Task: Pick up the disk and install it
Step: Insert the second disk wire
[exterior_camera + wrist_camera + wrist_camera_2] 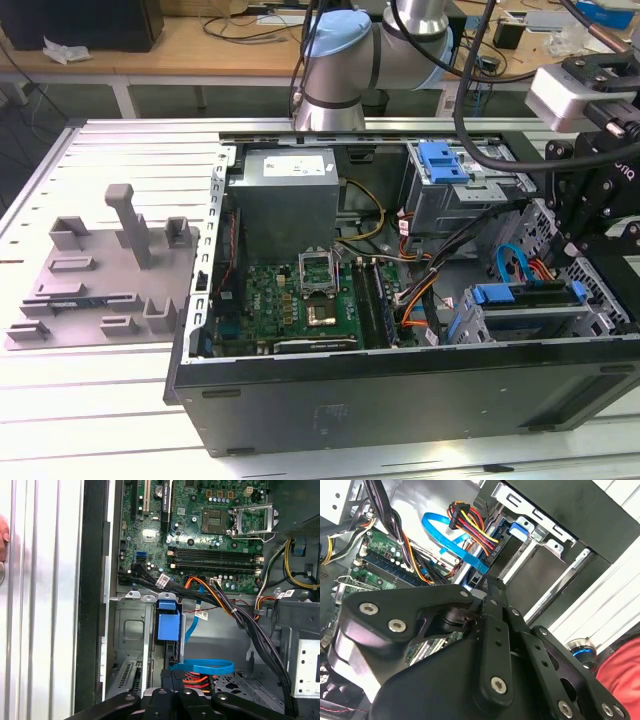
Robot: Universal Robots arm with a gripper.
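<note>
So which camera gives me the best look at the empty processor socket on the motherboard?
The first wrist view: the processor socket faces the camera with its metal latch frame swung open beside it. The exterior view shows the socket smaller, from farther off. The second wrist view shows a slice of motherboard behind cables.

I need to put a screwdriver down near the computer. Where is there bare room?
The slatted table is bare in front of the grey fixture and along the computer case's front edge. Inside the case it is crowded: cables, circuit board, and drive bays under the gripper.

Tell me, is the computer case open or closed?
Open: the computer case has no side panel on top, leaving the motherboard exposed.
</note>
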